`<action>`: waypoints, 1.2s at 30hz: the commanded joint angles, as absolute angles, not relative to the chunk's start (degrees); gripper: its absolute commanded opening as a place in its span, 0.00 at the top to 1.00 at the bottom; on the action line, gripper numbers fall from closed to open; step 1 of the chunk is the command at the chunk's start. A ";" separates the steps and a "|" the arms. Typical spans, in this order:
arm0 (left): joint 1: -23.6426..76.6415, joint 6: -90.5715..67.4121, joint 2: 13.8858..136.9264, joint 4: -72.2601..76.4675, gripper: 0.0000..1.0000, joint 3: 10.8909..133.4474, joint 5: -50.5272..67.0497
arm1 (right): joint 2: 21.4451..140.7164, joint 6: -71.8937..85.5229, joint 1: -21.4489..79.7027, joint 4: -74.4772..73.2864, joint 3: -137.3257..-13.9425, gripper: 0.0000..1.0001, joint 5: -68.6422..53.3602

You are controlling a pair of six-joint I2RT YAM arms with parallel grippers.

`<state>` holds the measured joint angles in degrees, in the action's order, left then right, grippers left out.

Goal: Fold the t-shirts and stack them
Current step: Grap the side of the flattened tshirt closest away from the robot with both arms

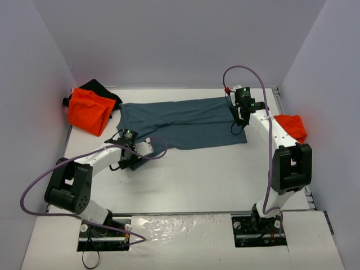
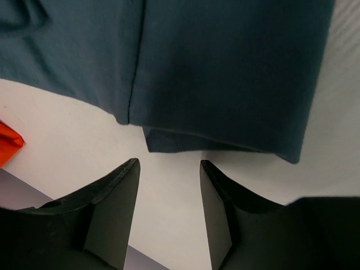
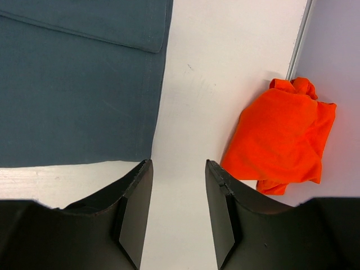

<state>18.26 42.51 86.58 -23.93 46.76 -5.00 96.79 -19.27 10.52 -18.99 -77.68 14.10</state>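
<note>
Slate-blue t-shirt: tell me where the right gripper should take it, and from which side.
Probably its near right corner, coming from the right over the table. The slate-blue t-shirt lies flat there with a free straight edge, and the open right gripper hangs just beside it.

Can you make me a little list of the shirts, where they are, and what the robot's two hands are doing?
blue-grey shirt: middle of the table, flat, partly folded over itself
left orange shirt: bunched at the far left edge
black shirt: behind the left orange shirt, partly hidden
right orange shirt: crumpled by the right wall
left gripper: open, empty, just short of the blue-grey shirt's edge
right gripper: open, empty, over bare table beside the blue-grey shirt
</note>
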 commanded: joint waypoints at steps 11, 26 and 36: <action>18.46 46.15 87.15 -17.10 0.57 47.79 -3.49 | 95.81 -18.01 10.62 -16.87 -77.52 0.59 16.52; 18.81 46.73 82.63 -24.41 0.61 47.63 0.91 | 97.71 -16.90 11.63 -18.28 -79.59 0.63 8.45; 18.74 50.92 82.10 -27.19 0.55 47.06 3.23 | 101.23 -17.05 15.89 -19.53 -80.21 0.64 9.86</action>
